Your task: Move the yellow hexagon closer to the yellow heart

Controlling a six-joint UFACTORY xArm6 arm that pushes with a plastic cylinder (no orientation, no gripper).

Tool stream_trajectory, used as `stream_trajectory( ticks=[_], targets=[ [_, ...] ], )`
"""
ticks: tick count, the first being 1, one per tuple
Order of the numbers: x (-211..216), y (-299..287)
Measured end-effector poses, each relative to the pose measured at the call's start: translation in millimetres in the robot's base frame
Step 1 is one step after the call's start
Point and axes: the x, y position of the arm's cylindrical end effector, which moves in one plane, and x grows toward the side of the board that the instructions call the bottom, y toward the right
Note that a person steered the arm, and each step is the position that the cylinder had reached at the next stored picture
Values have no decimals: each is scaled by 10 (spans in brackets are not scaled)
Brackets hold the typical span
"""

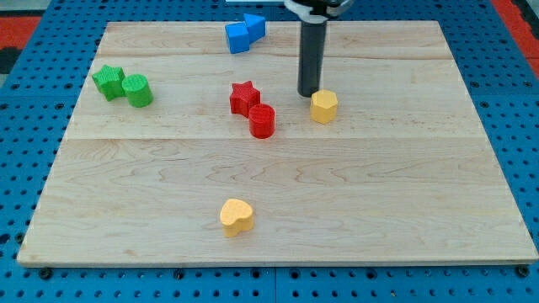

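Note:
The yellow hexagon lies right of the board's middle, in the upper half. The yellow heart lies near the view's bottom, left of centre, far below and to the left of the hexagon. My tip is the lower end of the dark rod; it stands just above and to the left of the hexagon, close to or touching its upper left edge.
A red star and a red cylinder sit left of the hexagon. A green star and a green cylinder are at the left. Two blue blocks are at the top. The wooden board rests on a blue pegboard.

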Motion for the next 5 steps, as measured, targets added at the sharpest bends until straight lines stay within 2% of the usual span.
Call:
stream_trajectory(
  ticks=[1,3,4,5],
  targets=[
    [434,191],
    [977,659],
    [1251,-37],
    [1534,-497]
  ],
)
